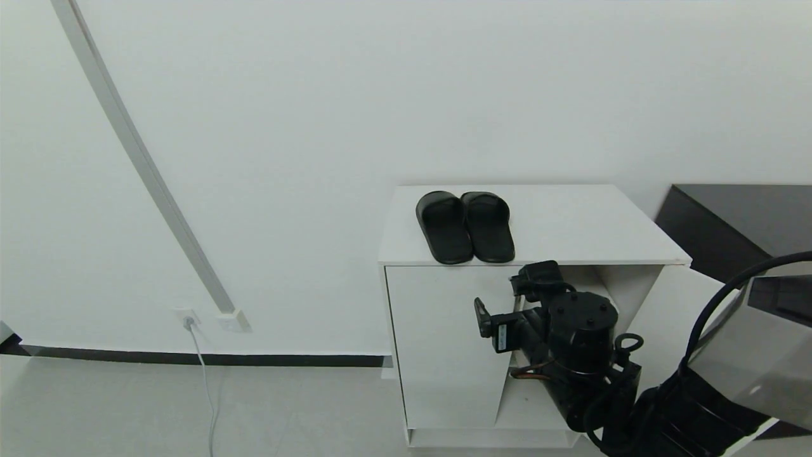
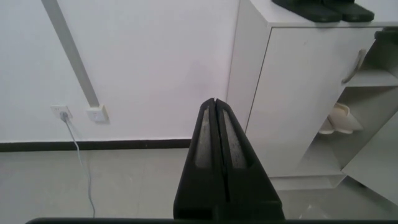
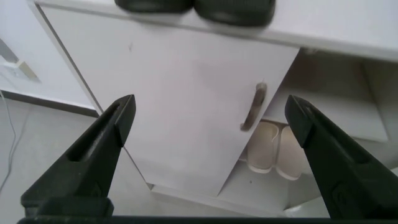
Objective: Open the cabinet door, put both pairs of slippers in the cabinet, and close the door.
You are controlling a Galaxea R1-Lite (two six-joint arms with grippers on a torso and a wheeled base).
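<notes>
Right hand [image 3: 211, 106], fingers spread wide, faces the cabinet door [image 1: 444, 343]; black slippers [image 1: 465, 227] sit on the cabinet top [image 1: 571, 222] at its 11 o'clock. White slippers [image 3: 264, 146] rest inside; the left hand [image 2: 215, 109] is clamped shut, empty.

White wall [image 1: 317, 95] crossed by a grey duct [image 1: 136, 149] running slantwise down to a small white box [image 1: 233, 320]. Just beside the box, a wall socket [image 1: 186, 315] with a plug in it; its grey cable [image 1: 206, 381] hangs down onto the pale floor [image 1: 95, 406]. A black skirting strip [image 1: 190, 359] lines the wall's foot. At right, a dark table [image 1: 742, 219] against the wall
</notes>
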